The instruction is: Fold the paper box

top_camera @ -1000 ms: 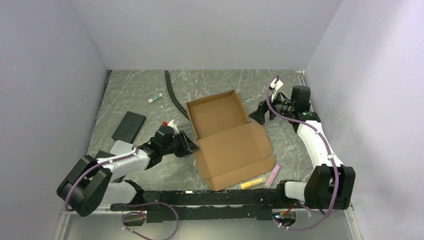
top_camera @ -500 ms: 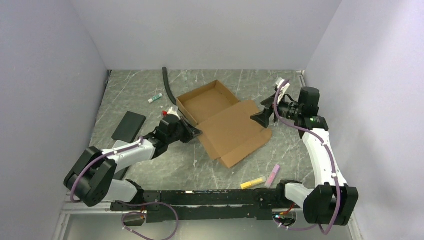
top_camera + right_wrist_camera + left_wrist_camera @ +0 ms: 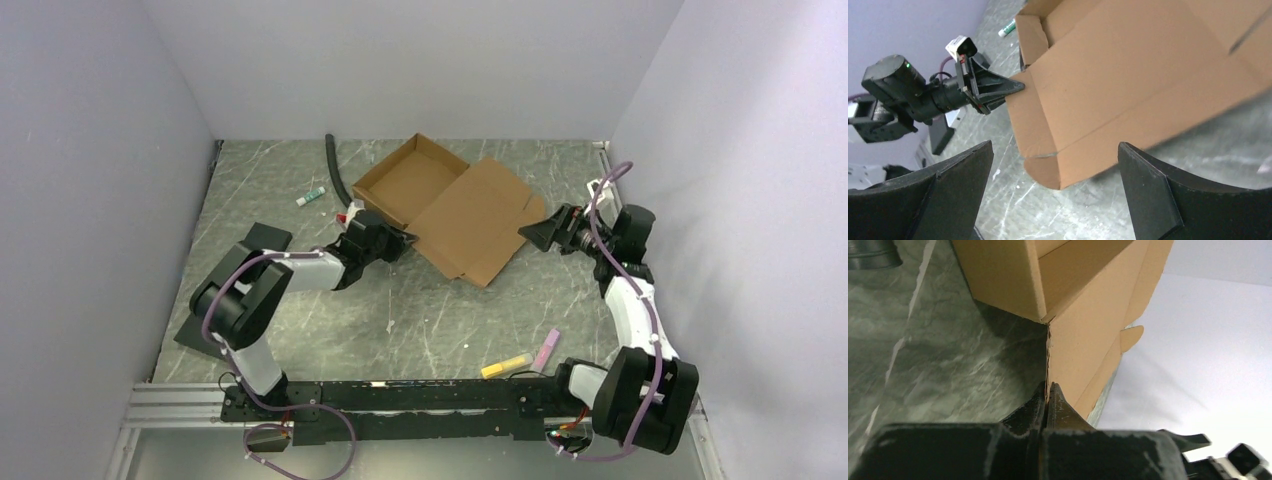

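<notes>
Our left gripper (image 3: 1048, 392) pinches the paper box (image 3: 470, 215) by one flap edge, far-centre on the table (image 3: 450, 320); our right gripper (image 3: 533, 232) hangs spread beside it. We fear that thin hold slipping or tearing cardboard.

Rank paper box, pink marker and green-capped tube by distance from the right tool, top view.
From the right tool:
1. paper box: right beside it, toward the centre.
2. pink marker: right side, toward the near edge.
3. green-capped tube: far left, beyond the box.
</notes>
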`<state>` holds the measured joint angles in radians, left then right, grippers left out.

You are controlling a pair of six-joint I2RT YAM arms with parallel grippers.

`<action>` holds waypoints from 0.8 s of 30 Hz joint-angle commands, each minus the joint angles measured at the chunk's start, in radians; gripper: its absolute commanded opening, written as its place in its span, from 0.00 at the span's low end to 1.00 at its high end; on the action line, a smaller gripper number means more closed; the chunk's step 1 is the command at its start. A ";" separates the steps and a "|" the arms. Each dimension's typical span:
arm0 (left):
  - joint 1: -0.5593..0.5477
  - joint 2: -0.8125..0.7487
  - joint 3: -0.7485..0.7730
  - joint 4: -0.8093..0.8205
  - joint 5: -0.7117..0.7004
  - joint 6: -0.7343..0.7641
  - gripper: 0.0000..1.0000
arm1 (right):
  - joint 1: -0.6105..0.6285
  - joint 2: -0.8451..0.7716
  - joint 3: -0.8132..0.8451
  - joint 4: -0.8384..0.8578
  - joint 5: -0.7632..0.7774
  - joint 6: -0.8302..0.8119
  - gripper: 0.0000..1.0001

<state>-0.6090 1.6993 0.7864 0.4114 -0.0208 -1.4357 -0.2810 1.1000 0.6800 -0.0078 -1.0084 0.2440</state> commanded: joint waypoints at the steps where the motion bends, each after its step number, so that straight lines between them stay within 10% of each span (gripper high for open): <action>1: 0.002 0.059 0.059 0.175 0.011 -0.094 0.00 | -0.009 0.014 -0.135 0.345 0.104 0.411 0.99; 17: -0.043 0.179 0.032 0.392 0.104 -0.164 0.00 | 0.003 0.329 -0.210 0.552 0.179 0.559 0.90; 24: -0.072 0.226 0.031 0.444 0.122 -0.181 0.00 | 0.001 0.377 -0.185 0.587 0.197 0.598 0.55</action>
<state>-0.6628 1.9068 0.8082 0.7551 0.0643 -1.5936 -0.2806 1.4666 0.4599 0.5060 -0.8352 0.8112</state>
